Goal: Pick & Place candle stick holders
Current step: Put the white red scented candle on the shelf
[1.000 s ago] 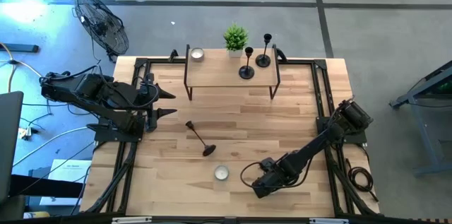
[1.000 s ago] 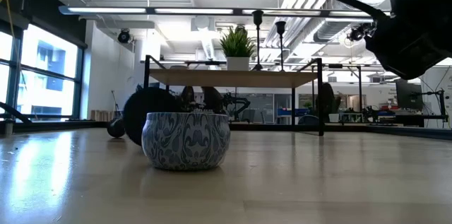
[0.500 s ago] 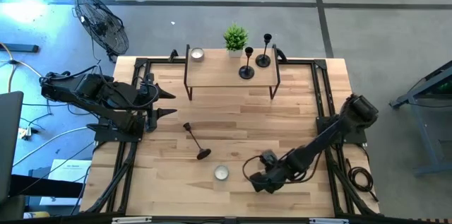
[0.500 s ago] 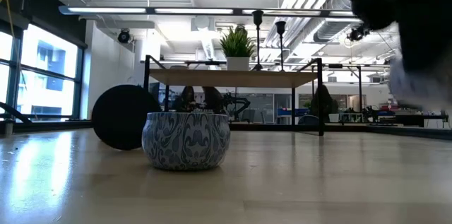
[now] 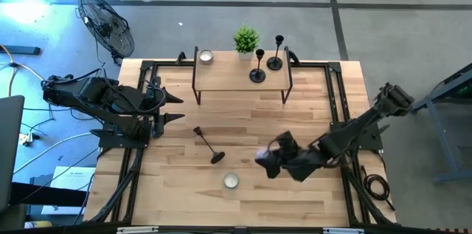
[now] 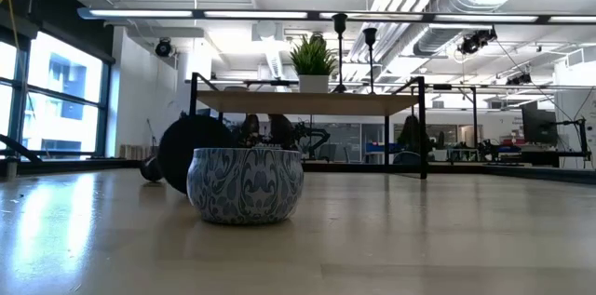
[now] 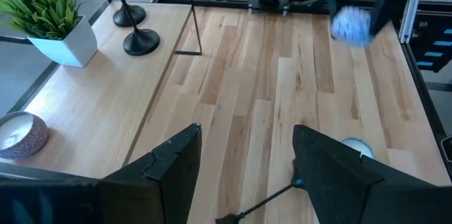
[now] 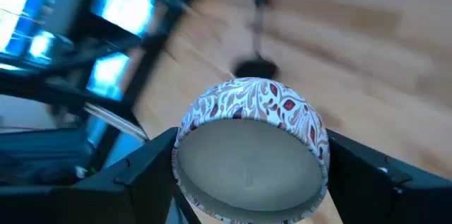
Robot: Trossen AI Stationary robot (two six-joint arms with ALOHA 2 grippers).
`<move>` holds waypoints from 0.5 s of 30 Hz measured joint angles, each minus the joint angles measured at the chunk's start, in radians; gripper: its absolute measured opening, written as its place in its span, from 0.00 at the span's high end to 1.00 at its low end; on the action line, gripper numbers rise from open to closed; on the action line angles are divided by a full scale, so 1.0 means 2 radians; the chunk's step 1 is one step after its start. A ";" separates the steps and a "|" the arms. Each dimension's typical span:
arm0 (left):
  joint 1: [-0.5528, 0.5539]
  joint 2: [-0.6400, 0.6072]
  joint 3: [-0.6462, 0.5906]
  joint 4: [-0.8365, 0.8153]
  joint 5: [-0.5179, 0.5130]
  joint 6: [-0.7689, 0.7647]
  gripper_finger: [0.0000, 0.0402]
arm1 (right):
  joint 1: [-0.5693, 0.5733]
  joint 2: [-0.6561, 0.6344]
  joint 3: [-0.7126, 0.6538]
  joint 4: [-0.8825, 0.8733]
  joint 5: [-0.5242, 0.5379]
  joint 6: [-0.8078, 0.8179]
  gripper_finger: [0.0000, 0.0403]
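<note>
Two black candle stick holders (image 5: 257, 71) (image 5: 276, 60) stand upright on a small raised shelf (image 5: 228, 79) at the table's far side. A third candle stick holder (image 5: 209, 145) lies on its side on the tabletop, left of centre. My right gripper (image 5: 269, 159) hangs above the table's middle, right of the lying holder. It is shut on a round patterned tealight candle tin (image 8: 251, 153). My left gripper (image 5: 173, 108) waits open at the table's left, holding nothing. My right gripper pinches the tin's round side wall (image 8: 185, 132) between its two fingers (image 8: 145, 171), one on each side. The fingers slant downward from the table's right. The tin is lifted clear of the table and tipped, its wax face turned toward the wrist.
A second tealight tin (image 5: 231, 181) sits on the tabletop near the front edge, close in the low view (image 6: 244, 183). On the shelf a third tealight (image 5: 206, 56) and a green potted plant (image 5: 245, 40) stand left of the holders. Black frame rails (image 5: 335, 108) line both table sides.
My right gripper has risen from near the table's front edge and gone toward the far side, turning from pointing steeply down to a shallower slant, and holds the tin above the table. The lying candle stick holder rocked a little leftward and back.
</note>
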 joint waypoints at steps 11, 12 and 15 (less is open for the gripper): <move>0.000 0.002 0.000 0.027 0.000 -0.047 0.46 | -0.057 -0.062 0.001 0.108 -0.018 -0.211 0.29; 0.000 0.004 0.000 0.043 -0.005 -0.056 0.46 | -0.064 -0.067 0.001 0.108 -0.026 -0.222 0.29; 0.000 0.010 0.000 0.104 -0.036 -0.062 0.46 | -0.082 -0.077 0.001 0.111 -0.049 -0.255 0.29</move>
